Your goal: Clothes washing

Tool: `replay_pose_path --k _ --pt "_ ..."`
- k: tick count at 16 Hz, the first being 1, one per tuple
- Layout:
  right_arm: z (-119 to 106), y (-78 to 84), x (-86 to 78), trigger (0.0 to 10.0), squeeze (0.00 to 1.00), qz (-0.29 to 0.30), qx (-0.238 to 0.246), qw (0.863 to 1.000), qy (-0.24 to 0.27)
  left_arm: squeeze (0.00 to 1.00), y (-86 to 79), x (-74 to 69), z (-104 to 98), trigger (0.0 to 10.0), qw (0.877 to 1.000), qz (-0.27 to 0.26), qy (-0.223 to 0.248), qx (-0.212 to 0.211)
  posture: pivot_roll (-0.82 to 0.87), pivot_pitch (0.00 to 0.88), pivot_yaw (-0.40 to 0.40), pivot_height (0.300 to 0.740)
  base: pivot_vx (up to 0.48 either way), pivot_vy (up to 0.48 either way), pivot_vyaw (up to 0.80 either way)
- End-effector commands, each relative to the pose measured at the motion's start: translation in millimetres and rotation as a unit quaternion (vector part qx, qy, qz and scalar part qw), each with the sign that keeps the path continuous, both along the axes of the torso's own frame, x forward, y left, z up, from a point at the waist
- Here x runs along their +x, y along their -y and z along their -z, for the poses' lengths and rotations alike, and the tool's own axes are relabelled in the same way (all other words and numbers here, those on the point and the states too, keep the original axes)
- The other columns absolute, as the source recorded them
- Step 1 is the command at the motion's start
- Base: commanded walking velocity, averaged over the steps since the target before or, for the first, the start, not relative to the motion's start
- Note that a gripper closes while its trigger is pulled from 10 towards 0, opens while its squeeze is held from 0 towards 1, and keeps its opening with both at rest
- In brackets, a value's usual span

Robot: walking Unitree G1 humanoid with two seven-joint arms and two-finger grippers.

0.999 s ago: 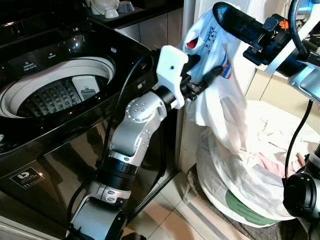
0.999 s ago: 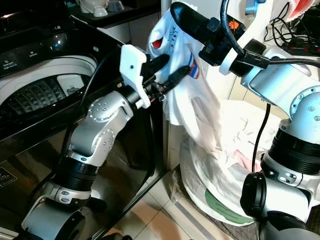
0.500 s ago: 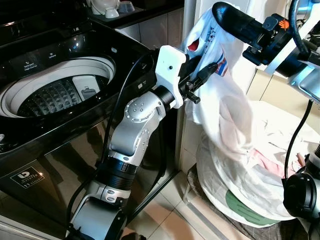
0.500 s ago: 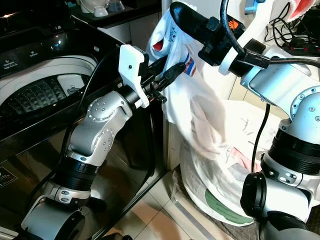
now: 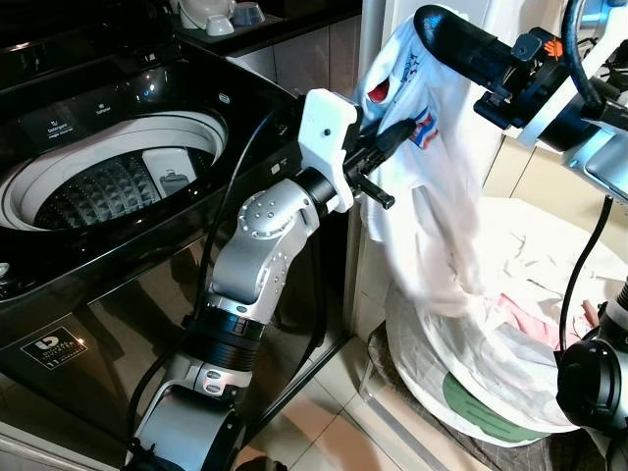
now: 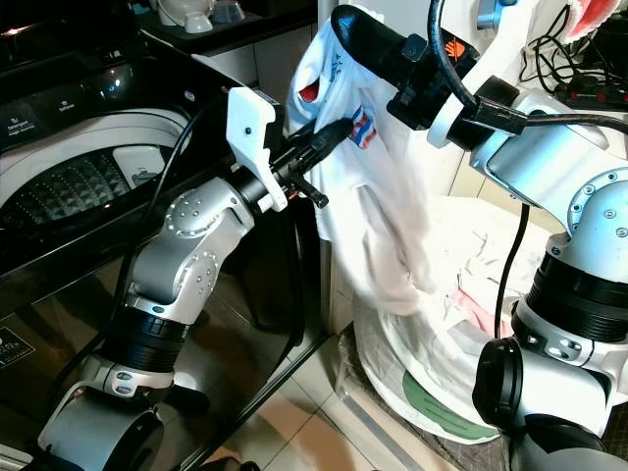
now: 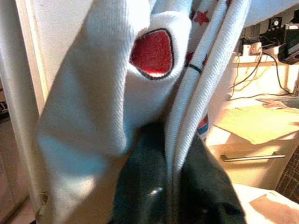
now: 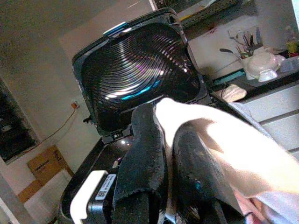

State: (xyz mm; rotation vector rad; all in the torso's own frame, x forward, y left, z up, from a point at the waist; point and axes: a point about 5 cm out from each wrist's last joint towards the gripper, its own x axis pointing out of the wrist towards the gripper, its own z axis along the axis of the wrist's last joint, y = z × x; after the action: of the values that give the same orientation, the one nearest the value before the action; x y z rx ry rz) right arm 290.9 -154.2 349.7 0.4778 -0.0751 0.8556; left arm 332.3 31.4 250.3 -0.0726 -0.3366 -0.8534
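Above the laundry bag (image 5: 510, 392), my right gripper (image 5: 432, 22) and left gripper (image 5: 397, 132) both pinch the white shirt (image 5: 432, 216), holding it up almost still.

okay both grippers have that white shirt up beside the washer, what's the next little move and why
Probably swing the white shirt left over the open washer drum. The left gripper and right gripper pinch it high, but it hangs above the laundry bag, beside the machine.
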Motion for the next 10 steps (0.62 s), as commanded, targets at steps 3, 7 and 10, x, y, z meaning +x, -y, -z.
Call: replay_pose_path --k 3,7,10 --pt "-1.5 2.3 -5.0 10.0 1.00 0.015 -0.017 1.000 0.018 0.00 -19.8 15.2 -15.4 0.0 0.999 -0.045 0.020 0.007 -0.12 0.000 0.052 0.740 0.000 0.000 0.00" --pt "11.8 12.8 -13.3 10.0 0.00 0.042 -0.097 0.994 0.022 0.00 -107.1 57.1 -94.9 0.0 0.959 -0.220 0.140 0.111 -0.11 0.000 0.063 0.740 0.000 0.000 0.00" --pt "20.4 17.4 -19.0 10.0 0.00 0.048 -0.127 0.991 0.022 0.00 -165.3 50.5 -180.7 0.0 0.841 -0.406 0.281 0.221 -0.11 0.000 0.071 0.740 0.000 0.000 0.00"
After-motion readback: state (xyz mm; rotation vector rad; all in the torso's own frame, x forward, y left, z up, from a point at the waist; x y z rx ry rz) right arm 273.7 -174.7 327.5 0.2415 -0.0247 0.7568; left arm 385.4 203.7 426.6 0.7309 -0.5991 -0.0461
